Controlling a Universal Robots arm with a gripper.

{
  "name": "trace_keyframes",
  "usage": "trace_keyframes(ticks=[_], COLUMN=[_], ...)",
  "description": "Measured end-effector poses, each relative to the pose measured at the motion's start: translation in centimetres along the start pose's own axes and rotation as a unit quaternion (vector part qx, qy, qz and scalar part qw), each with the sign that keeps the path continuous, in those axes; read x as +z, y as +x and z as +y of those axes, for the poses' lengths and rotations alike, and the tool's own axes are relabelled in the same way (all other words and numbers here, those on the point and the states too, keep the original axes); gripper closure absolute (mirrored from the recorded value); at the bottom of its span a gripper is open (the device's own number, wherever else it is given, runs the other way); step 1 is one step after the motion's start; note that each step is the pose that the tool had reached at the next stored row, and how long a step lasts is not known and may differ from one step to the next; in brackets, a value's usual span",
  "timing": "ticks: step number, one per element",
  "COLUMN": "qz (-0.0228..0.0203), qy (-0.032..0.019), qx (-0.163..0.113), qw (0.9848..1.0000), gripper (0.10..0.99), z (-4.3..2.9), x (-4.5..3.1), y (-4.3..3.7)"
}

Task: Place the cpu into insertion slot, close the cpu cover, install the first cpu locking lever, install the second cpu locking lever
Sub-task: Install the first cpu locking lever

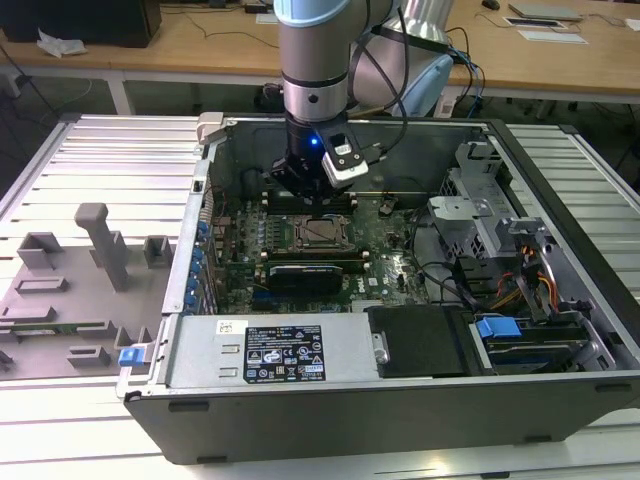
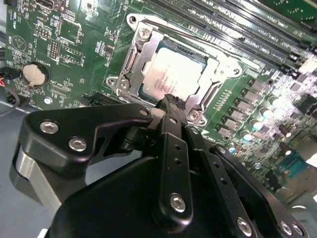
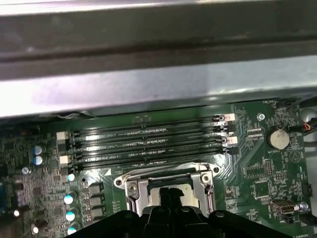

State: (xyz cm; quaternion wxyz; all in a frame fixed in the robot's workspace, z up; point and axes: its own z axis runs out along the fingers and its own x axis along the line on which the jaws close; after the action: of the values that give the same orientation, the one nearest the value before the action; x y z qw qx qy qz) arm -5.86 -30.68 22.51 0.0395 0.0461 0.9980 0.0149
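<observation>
The cpu (image 2: 173, 74), a square chip with a pale silver top, lies flat in the insertion slot (image 1: 322, 234) on the green motherboard. The cpu cover (image 2: 143, 62), a steel frame plate, lies down around it, and the chip shows through its cut-out. A thin lever rod (image 2: 198, 37) runs along one edge of the socket. My gripper (image 2: 171, 99) hangs just above the socket's far edge with its fingers shut together and nothing between them. It stands over the socket (image 3: 168, 181) in the first wrist view, and in the exterior view the gripper (image 1: 318, 208) is inside the open computer case.
Long black memory slots (image 3: 148, 141) run beside the socket, close to the case wall (image 3: 148, 84). A coin battery (image 2: 33, 74) sits on the board. In the case are the power supply box (image 1: 270, 350) and a drive cage with cables (image 1: 510, 280). A grey fixture tray (image 1: 80, 280) lies at the exterior view's left.
</observation>
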Motion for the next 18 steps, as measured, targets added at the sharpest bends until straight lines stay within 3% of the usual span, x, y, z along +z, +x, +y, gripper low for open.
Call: trace_keyframes(ticks=[4, 18], qz=[0.0004, 0.0005], qy=[0.0, 0.0076], qx=[-0.015, -0.038], qw=[0.9999, 0.9993], gripper=[0.98, 0.98], z=[-0.29, -2.82], x=[0.03, -0.02], y=[-0.02, -0.23])
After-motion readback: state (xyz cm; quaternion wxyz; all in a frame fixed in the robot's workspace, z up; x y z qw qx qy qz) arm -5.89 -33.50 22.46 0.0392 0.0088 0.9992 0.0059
